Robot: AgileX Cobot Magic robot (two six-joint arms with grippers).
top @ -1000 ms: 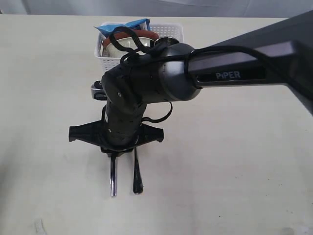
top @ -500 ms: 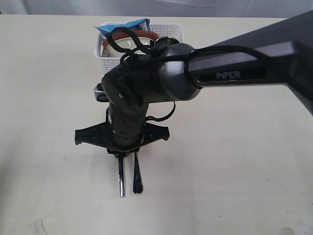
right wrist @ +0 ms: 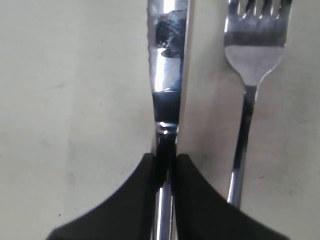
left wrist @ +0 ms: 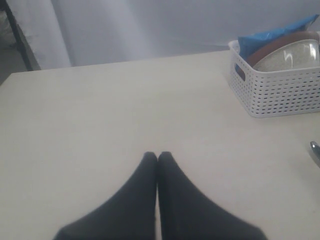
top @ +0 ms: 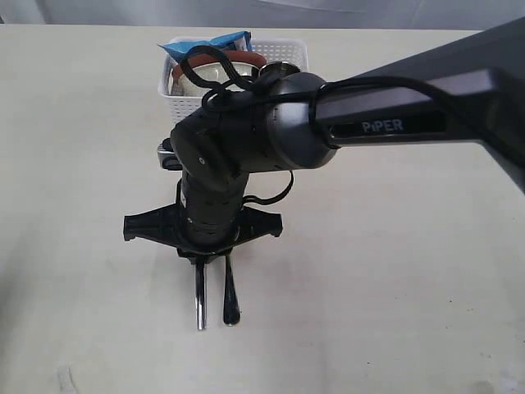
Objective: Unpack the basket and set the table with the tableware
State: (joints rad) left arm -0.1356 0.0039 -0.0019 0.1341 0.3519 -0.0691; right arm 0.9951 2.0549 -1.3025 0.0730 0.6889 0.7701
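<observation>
My right gripper is shut on the handle of the steel knife, low over the pale table. The blade points towards the far edge. The steel fork lies on the table just beside the knife and parallel to it. The white lattice basket stands at the far side, holding a brown-red plate and a pale bowl. My left gripper is shut and empty above bare tabletop. Cup, spoon and chopsticks are hidden.
A blue snack packet sticks out of the basket's far end. The right arm's dark body reaches across the middle and covers the basket's near side. A dark table leg shows beyond the far edge.
The right gripper has carried the knife a little to the right, closer to the fork. Over the last half second it has barely moved.
</observation>
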